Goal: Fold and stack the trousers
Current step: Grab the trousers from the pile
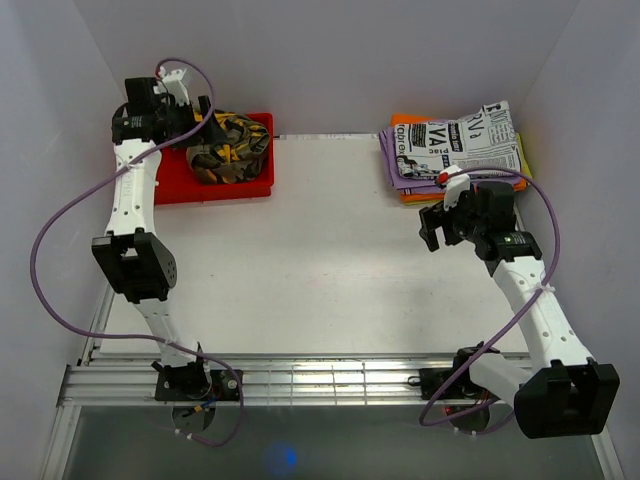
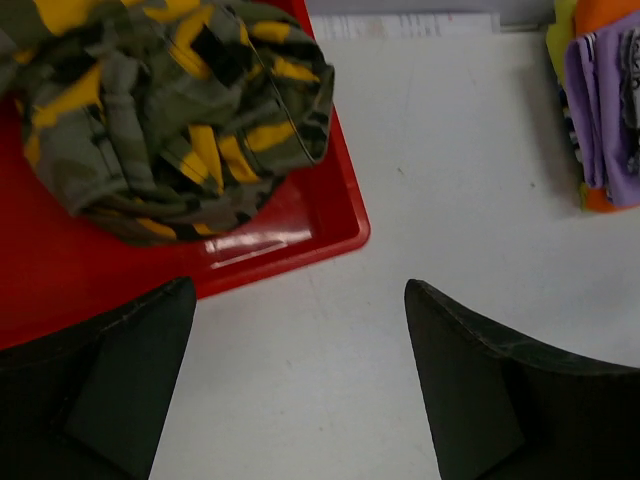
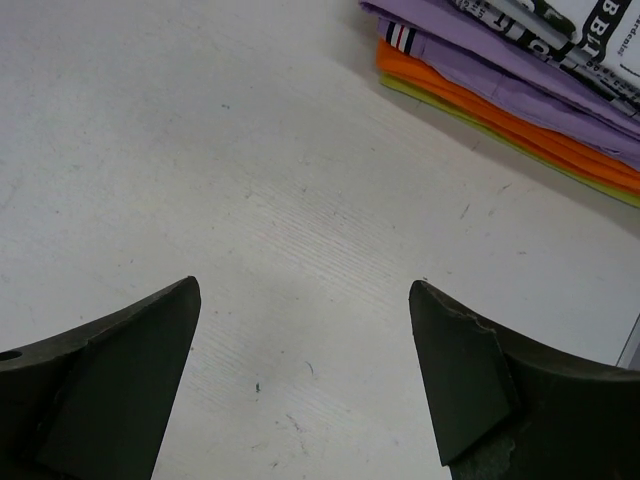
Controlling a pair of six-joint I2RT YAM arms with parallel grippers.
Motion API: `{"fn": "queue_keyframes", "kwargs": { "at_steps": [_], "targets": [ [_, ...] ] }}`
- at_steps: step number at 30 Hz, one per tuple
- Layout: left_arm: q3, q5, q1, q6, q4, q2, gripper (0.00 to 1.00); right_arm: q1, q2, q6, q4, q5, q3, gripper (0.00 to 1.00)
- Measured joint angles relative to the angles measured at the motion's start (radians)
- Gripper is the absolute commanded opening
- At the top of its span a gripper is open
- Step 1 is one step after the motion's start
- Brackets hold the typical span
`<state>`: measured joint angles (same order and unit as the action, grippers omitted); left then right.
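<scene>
Left arm (image 1: 133, 195) stretched to the far left corner, left pincer (image 2: 298, 300) wide open, empty, beside the trousers (image 1: 230, 147) bunched in a red tray (image 1: 172, 187). Right arm (image 1: 532, 295) bent, right pincer (image 3: 303, 295) gaping, empty, over the table (image 1: 300, 260) near folded garments (image 1: 455, 150)

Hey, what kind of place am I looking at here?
Probably a robot lab test cell: a white table boxed in by plain walls, a left arm and right arm bolted to a metal rail, and trousers lying in a red tray.
</scene>
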<state>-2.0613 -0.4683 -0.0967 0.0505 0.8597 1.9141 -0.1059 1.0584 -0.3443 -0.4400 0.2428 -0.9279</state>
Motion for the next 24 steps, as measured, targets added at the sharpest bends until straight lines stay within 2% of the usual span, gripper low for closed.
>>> {"fn": "queue_keyframes", "kwargs": {
  "at_steps": [2, 5, 9, 16, 24],
  "targets": [
    [-0.067, 0.037, -0.003, -0.023, -0.048, 0.023, 0.97, 0.000, 0.018, -0.002, 0.002, 0.000, -0.019, 0.90],
    [-0.081, 0.101, -0.006, -0.068, -0.114, 0.047, 0.98, 0.000, 0.037, -0.005, 0.005, -0.001, -0.040, 0.90],
    [-0.137, 0.168, -0.013, -0.121, -0.178, 0.159, 0.98, 0.000, 0.055, -0.008, 0.014, -0.003, -0.053, 0.90],
    [-0.193, 0.131, -0.034, -0.173, -0.212, 0.373, 0.98, 0.000, 0.101, -0.033, 0.025, -0.023, -0.066, 0.90],
    [-0.201, 0.119, -0.042, -0.191, -0.265, 0.483, 0.98, 0.000, 0.131, -0.048, 0.025, -0.039, -0.083, 0.90]
  ]
}}
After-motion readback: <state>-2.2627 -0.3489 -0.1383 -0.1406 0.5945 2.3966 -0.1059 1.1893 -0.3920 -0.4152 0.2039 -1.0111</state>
